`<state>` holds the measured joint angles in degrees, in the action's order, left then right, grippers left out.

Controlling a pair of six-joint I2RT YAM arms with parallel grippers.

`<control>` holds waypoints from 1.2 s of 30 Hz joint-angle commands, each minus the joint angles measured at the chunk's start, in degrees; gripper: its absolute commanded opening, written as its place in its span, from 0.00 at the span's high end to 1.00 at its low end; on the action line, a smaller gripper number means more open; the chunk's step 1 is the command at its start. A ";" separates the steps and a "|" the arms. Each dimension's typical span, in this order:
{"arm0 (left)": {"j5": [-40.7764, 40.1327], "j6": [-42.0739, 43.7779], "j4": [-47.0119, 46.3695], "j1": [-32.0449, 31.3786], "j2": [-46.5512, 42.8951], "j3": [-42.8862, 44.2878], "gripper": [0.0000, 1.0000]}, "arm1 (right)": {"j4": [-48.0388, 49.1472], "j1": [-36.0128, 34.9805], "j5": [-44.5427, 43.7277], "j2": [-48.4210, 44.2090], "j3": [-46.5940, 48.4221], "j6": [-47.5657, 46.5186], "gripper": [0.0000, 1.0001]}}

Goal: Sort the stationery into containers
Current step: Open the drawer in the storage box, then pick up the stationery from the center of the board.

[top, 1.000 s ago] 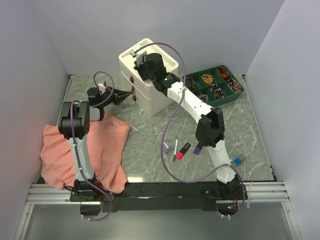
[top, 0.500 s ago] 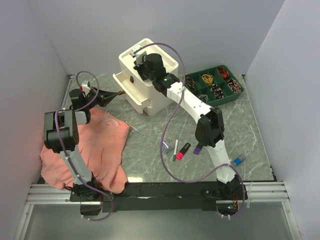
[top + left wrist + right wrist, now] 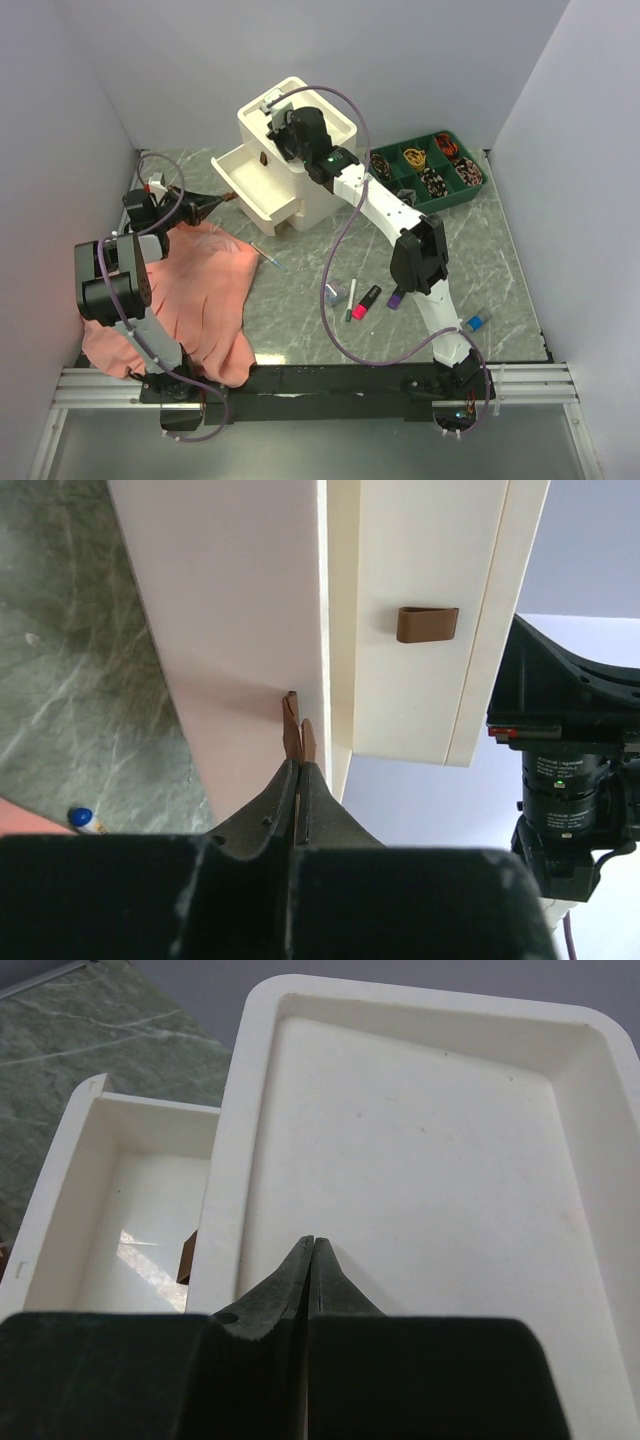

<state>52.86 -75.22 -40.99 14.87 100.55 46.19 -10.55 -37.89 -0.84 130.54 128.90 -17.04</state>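
marble table (image 3: 300,285): left jaws clamp handle (image 3: 292,728) of open drawer (image 3: 240,185); right jaws closed over cabinet top (image 3: 420,1140).

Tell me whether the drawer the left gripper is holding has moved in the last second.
Yes. The drawer slid out leftward from the cabinet, which stayed put, pulled by the left gripper shut on its handle.

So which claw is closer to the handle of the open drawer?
Left. The left claw is pinching that handle; the right claw sits shut over the top tray.

Salmon-pink cloth (image 3: 205,290) lies front-left; green divided tray (image 3: 452,198) sits back-right.
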 commanded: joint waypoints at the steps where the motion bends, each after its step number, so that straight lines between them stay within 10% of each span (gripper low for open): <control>1: 0.14 2.45 1.17 0.51 -2.21 0.82 0.94 | -3.16 0.53 -0.57 0.86 -0.58 -0.45 1.00; 9: -0.13 4.82 6.10 2.97 -2.82 2.50 0.88 | -2.81 0.45 -1.53 -2.30 -0.76 -0.36 1.00; 11: -0.21 5.43 6.97 3.76 -3.78 2.32 0.69 | -3.34 0.36 -1.79 -3.97 -1.02 0.07 0.98; 17: 2.50 12.28 15.85 5.25 -7.82 3.90 0.36 | -6.76 0.18 -1.71 -15.91 -10.49 0.77 0.52; 28: 3.21 20.45 25.52 7.79 -15.73 2.76 0.24 | -32.13 -3.15 10.33 -31.67 -37.21 -3.88 0.36; 36: 4.97 21.08 27.55 11.58 -21.71 -1.10 0.23 | -32.61 -10.18 9.54 -30.00 -44.79 0.14 0.17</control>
<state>55.37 -56.36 -14.35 25.30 82.87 46.74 -40.99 -45.17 7.46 100.18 84.79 -19.79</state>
